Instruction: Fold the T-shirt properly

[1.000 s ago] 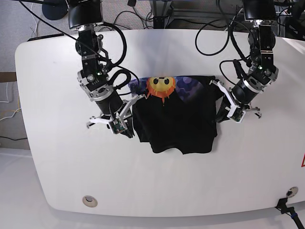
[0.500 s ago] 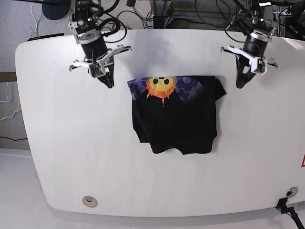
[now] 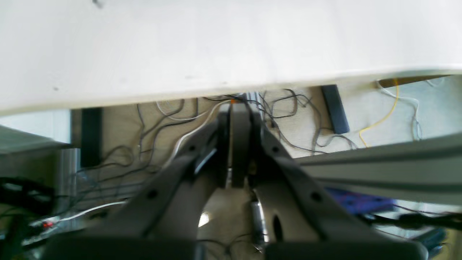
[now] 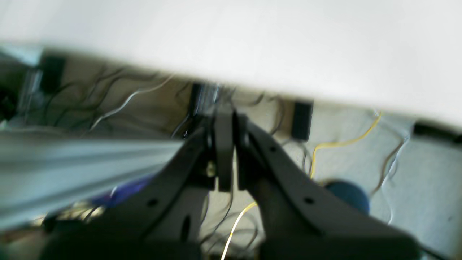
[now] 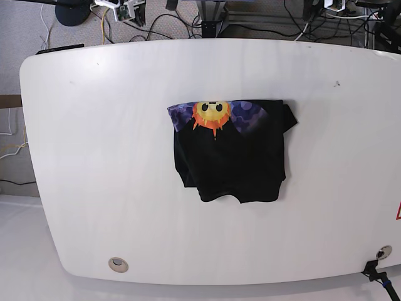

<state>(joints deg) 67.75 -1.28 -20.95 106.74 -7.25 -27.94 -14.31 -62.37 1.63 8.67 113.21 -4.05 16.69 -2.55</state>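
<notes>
From my remote seat, I see the T-shirt (image 5: 230,150) lying folded in a rough rectangle near the middle of the white counter (image 5: 94,157), its sun-face print (image 5: 212,114) and purple band along the far edge and one sleeve poking out at the far corner on the base view's right. Both arms are off the counter, only just visible at the top of the base view. The left fingers (image 3: 240,144) are pressed together, empty, over floor cables (image 3: 288,119). The right fingers (image 4: 224,148) are likewise closed on nothing, beyond the counter edge.
</notes>
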